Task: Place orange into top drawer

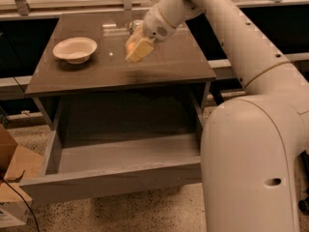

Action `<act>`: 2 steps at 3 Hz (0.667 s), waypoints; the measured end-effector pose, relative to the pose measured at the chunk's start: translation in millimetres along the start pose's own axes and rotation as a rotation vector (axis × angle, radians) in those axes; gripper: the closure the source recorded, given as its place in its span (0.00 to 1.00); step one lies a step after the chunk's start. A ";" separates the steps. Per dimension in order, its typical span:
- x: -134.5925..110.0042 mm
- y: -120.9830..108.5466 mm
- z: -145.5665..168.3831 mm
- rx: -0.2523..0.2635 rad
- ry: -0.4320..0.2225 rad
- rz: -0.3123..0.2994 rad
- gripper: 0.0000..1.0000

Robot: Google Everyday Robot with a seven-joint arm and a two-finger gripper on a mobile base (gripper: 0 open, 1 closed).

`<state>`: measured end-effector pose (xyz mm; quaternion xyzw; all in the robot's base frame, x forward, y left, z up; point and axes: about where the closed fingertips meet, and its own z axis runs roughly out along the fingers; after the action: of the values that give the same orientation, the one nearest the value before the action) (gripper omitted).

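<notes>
Gripper holding the orange in the air over the desk, drawer open below.

The arm reaches in from the right, bending at the elbow above the robot's pale body and angling down and leftward over the desk. The gripper hangs above the middle of the desk, clear of the surface, with its shadow just below it. Its yellowish fingers point down and left and appear closed around the orange, of which only a small orange patch shows at their left edge. A bowl sits well to the left. The top drawer stands pulled out beneath the desk.
</notes>
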<state>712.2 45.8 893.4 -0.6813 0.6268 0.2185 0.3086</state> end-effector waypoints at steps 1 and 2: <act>-62.5 35.0 20.3 -0.071 -0.083 -0.129 1.00; -107.1 83.4 35.5 -0.173 -0.160 -0.223 1.00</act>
<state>620.2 145.5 929.2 -0.7510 0.4997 0.2896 0.3202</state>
